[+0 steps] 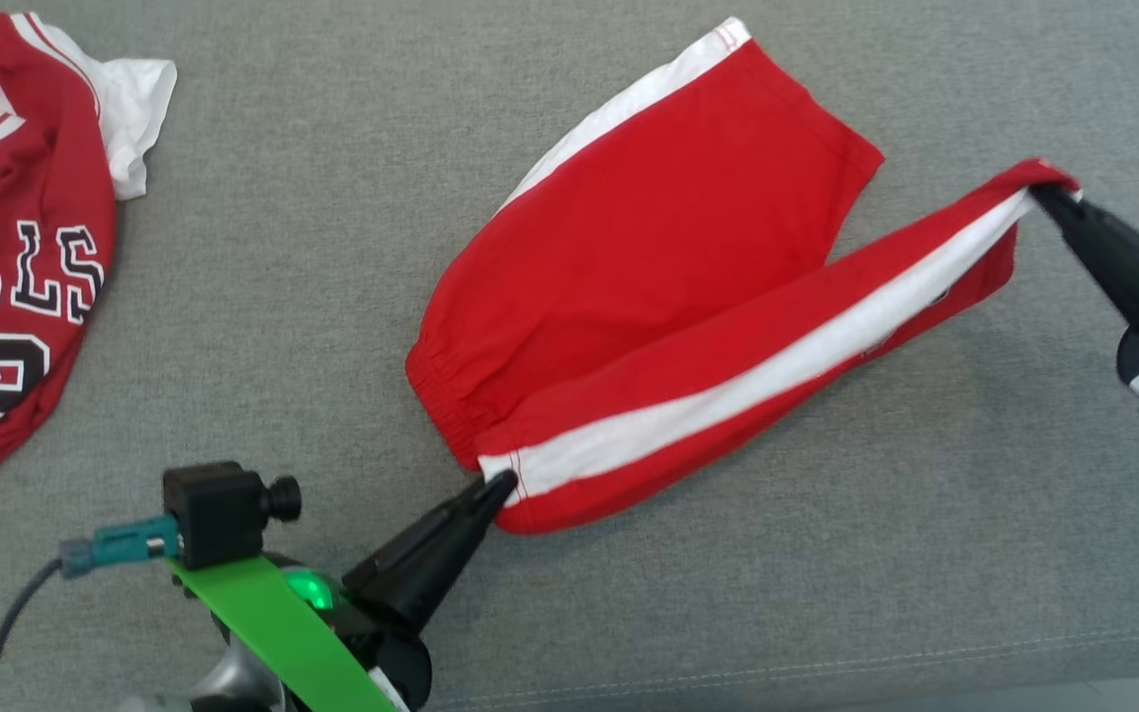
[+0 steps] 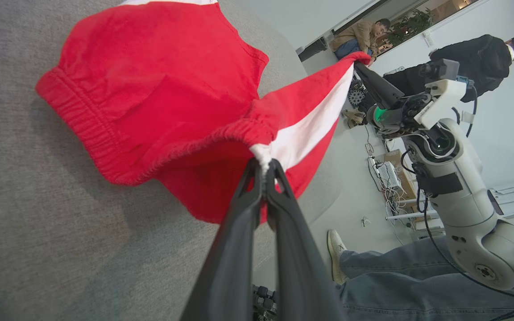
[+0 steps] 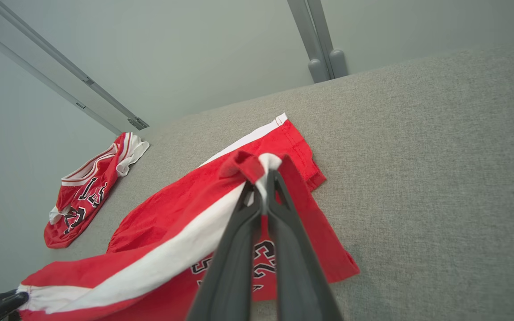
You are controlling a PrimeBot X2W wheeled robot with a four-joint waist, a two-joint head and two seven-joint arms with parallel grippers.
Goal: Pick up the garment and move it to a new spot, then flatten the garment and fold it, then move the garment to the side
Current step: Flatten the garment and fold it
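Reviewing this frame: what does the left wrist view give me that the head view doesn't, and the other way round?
Left wrist view: the room beyond the table, with a person's jeans leg and shoe close by, two more people farther off, and the right arm's pale joints.
Head view: a red Bulls jersey lying at the left, apart from the shorts.
Both: the red shorts, white-striped, strung between the left gripper, shut on the waistband corner, and the right gripper, shut on the leg hem, over the grey surface.
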